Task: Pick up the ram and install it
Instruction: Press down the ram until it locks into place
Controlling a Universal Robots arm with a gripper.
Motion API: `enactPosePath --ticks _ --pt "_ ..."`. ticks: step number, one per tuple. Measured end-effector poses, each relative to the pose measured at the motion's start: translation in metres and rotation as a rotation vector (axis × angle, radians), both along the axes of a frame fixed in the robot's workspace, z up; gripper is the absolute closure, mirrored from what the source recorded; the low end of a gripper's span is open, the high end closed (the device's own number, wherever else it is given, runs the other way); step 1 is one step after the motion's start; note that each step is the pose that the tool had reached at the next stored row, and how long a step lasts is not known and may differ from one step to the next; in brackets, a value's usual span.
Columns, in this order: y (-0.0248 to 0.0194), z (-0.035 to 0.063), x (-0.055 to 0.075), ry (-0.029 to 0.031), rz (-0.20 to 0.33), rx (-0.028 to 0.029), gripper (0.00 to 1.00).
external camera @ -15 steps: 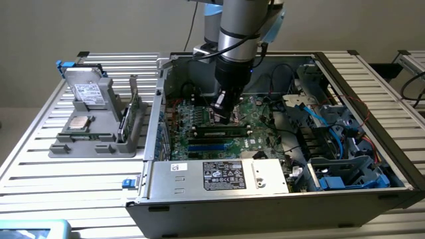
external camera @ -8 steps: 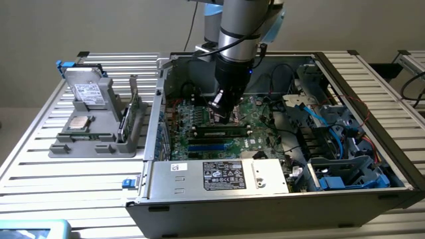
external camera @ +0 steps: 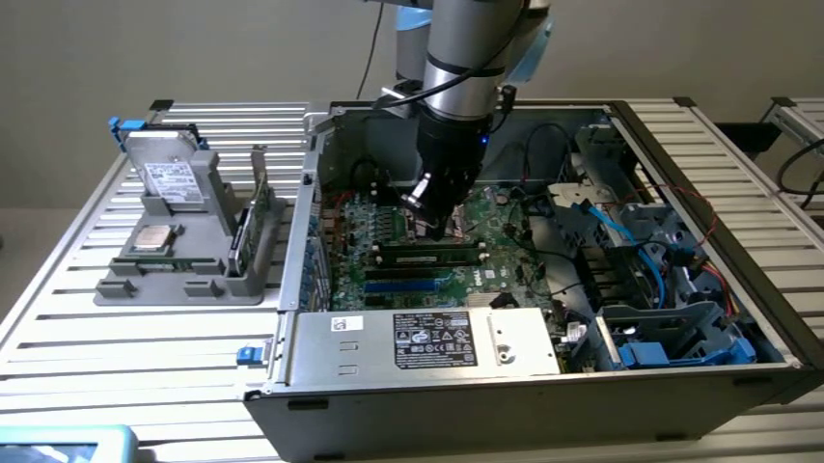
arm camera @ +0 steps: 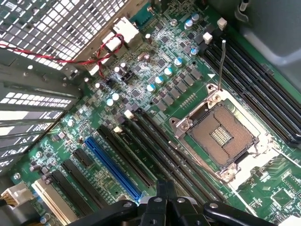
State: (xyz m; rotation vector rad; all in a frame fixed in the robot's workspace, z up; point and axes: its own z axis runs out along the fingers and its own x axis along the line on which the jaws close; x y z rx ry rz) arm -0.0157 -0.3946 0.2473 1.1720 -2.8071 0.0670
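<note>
Claw (external camera: 438, 228) (arm camera: 164, 206) is hanging low inside the open computer case (external camera: 515, 405), right over the green motherboard (arm camera: 155, 84), and I am able to tell that it is shut. I am seeing the ram (external camera: 431, 258) lying along the black slots (arm camera: 155, 150) just beneath the claw, pale label showing. The case is sitting on the slatted bench (external camera: 129, 338) beside a grey parts holder (external camera: 168, 280).
</note>
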Motion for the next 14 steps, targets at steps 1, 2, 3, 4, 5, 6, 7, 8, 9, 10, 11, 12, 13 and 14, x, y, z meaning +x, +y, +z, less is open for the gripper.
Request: enactPosePath --ticks 1,2,3,4,5,6,7,8,9,10,11,12,13,14 --pt "0.0 0.0 0.0 -0.0029 -0.009 -0.0004 0.89" --pt "0.0 0.0001 0.0 -0.0062 -0.017 -0.0007 0.89" --pt "0.0 0.0 0.0 -0.0094 -0.024 -0.0009 0.89" --pt "0.0 0.0 0.0 -0.0126 -0.032 -0.001 0.89" --pt "0.0 0.0 0.0 -0.0156 -0.041 -0.0013 0.89" --pt "0.0 0.0 0.0 -0.0182 -0.05 -0.0015 0.89" --pt "0.0 0.0 0.0 -0.0209 -0.059 -0.0019 0.89" --pt "0.0 0.0 0.0 -0.0237 -0.067 -0.0021 0.89" --pt "0.0 0.0 0.0 -0.0265 -0.076 -0.0025 0.89" --pt "0.0 0.0 0.0 -0.0294 -0.085 -0.0028 0.89" --pt "0.0 0.0 0.0 -0.0321 -0.093 -0.0032 0.89" --pt "0.0 0.0 0.0 -0.0349 -0.102 -0.0038 0.89" --pt "0.0 0.0 0.0 -0.0372 -0.11 -0.0043 0.89" --pt "0.0 0.0001 0.0 -0.0397 -0.119 -0.0051 0.89"
